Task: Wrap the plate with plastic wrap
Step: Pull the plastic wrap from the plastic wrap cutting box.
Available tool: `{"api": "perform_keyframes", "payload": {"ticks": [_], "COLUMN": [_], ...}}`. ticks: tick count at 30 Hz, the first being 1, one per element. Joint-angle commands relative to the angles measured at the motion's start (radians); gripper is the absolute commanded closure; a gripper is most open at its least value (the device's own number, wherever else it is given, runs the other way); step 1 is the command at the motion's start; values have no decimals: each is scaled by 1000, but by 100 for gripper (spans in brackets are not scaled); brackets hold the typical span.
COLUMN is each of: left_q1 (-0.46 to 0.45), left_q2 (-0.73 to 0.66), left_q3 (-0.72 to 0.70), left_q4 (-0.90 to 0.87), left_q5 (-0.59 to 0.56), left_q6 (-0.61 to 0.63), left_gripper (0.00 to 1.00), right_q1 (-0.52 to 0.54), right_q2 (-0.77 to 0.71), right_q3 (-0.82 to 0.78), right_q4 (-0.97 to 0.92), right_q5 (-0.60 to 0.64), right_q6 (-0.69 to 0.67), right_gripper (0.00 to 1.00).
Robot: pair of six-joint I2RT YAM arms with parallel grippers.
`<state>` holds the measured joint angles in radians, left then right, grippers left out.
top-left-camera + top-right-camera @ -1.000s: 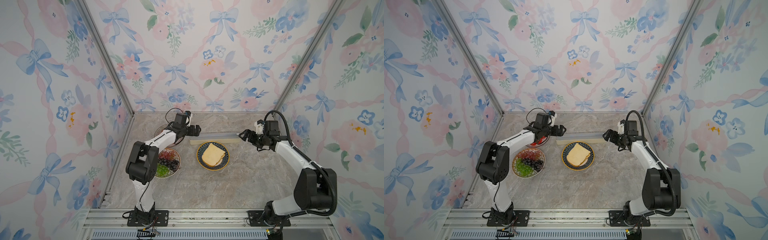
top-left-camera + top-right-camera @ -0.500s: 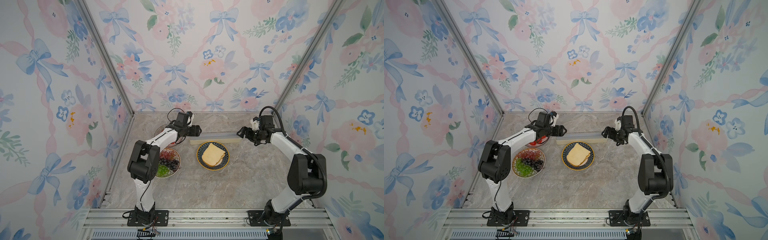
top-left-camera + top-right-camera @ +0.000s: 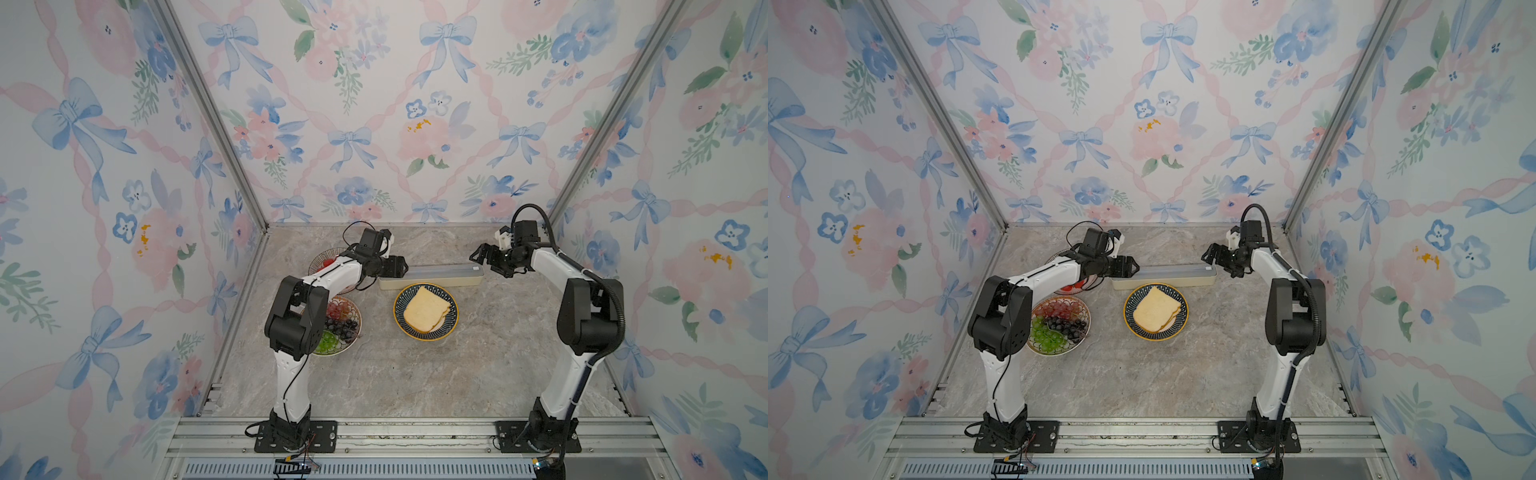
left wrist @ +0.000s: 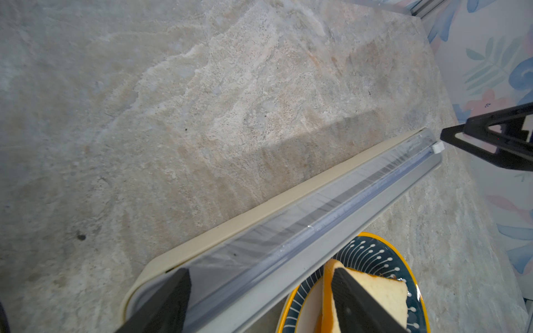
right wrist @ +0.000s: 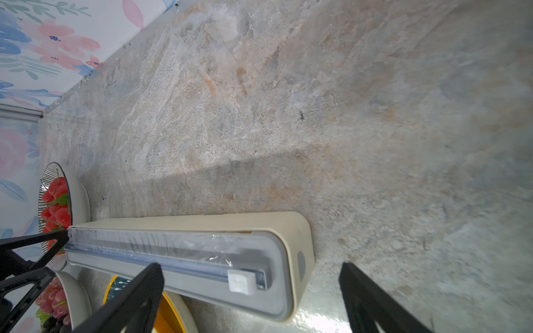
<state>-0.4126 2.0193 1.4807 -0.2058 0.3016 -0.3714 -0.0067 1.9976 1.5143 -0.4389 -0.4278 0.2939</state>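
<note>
The plate (image 3: 444, 328) (image 3: 1133, 328) is dark blue with a yellow rim and holds slices of bread. Just behind it lies the long cream box (image 3: 432, 282) (image 3: 1165, 283), with clear plastic wrap (image 5: 213, 248) (image 4: 288, 227) lying crinkled on its grey top. My left gripper (image 3: 402, 266) (image 3: 1133, 266) (image 4: 259, 271) is open over the box's left end; one finger hangs over the grey top, the other over the bread. My right gripper (image 3: 476, 253) (image 3: 1207, 253) (image 5: 251, 265) stands wide open above the box's right end, holding nothing.
A bowl of grapes (image 3: 338, 328) (image 3: 1059, 326) sits left of the plate, partly under my left arm. A bowl of strawberries (image 3: 328, 262) (image 5: 54, 201) stands behind it near the left wall. The floral walls close in at the back and on both sides.
My right gripper has shifted a little back and left, over the box's right end. My left gripper's jaws have narrowed slightly over the left end.
</note>
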Motion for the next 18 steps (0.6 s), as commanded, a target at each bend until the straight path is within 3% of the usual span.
{"api": "perform_keyframes", "payload": {"ticks": [1, 18], "left_q1": [-16, -67], "left_q2": [45, 146], "left_q3": [25, 123], "left_q4": [-19, -20], "left_q5": [31, 174], "left_q6": [-9, -3], "left_gripper": [21, 24], "right_q1": [-1, 48], "right_q2": [44, 115], "right_q3": [45, 95], "right_q4": [-55, -104], "right_q5": [-26, -153], "right_q6": [-30, -75], "right_gripper": [3, 3]}}
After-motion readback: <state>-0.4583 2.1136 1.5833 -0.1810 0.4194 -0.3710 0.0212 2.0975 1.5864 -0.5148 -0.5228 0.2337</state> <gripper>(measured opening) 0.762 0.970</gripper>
